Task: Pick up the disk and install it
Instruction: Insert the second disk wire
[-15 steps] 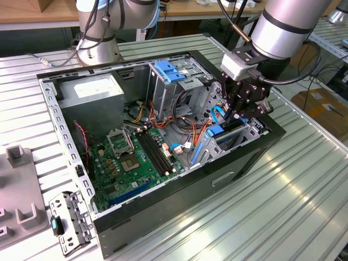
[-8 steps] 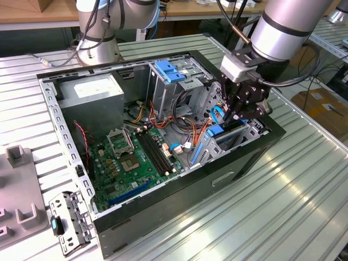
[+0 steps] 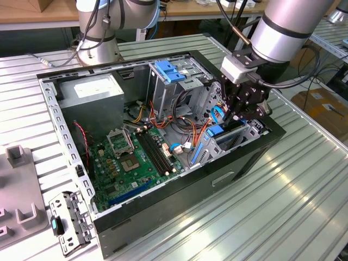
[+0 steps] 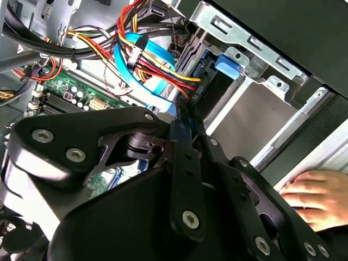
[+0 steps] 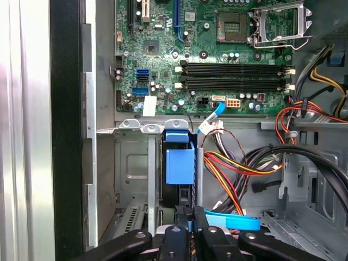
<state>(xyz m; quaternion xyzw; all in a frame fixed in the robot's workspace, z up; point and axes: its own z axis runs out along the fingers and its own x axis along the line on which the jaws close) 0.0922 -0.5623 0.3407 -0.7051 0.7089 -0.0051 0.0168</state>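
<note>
The jaws were pinched in tight on the disk (image 5: 179, 163), as far as we could tell from the first wrist view: the two black fingers (image 5: 175, 239) came together right at its near edge, with hardly any gap between them. The gripper (image 3: 243, 111) hung over the front corner of the case (image 3: 239, 163), at the exterior view's right. The disk itself sat edge-up inside the grey drive cage (image 5: 136, 163), slotted between the metal walls, and mostly what we saw of it was the blue rail and tab on its end. In the exterior view the same blue rails (image 3: 209, 142) poked up just below the gripper.

Right beside the disk ran a bundle of red, orange and yellow cables (image 5: 228, 174), plus a flat blue data cable (image 5: 231, 222) lying close to the fingers. Past the cage was the green motherboard (image 5: 217, 60) with its black memory slots and an open CPU socket. Farther back in the case we spotted the blue plastic bracket (image 3: 169, 72) on top of the upper cage and the grey power-supply box (image 3: 92, 95).

In the second wrist view a hand (image 4: 315, 196) rested outside the case.
</note>
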